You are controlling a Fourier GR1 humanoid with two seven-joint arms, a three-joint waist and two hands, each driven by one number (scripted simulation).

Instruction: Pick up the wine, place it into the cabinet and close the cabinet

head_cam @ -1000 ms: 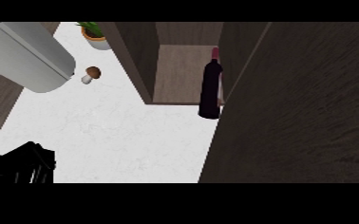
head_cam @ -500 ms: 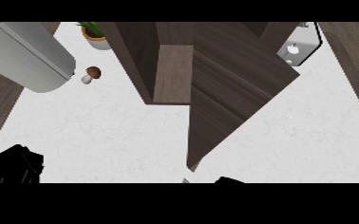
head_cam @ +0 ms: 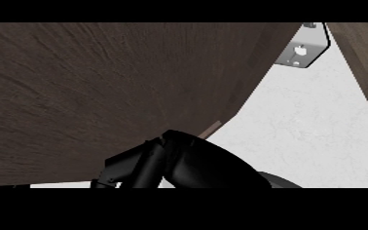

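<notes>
Cabinet door [head_cam: 129, 87]: dark wood, fills most of the view from the left.
Right hand [head_cam: 194, 163]: black, at the lower middle, against the lower edge of the door; whether it is open or closed I cannot tell.
Wine: hidden, it does not show here.
Surface [head_cam: 309, 126]: white, at the right.
Grey metal object: upper right, beside the door's edge.

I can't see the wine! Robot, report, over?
Right robot hand at the door. Left robot hand out of view. Wine not visible. Door blocks the view.
</notes>
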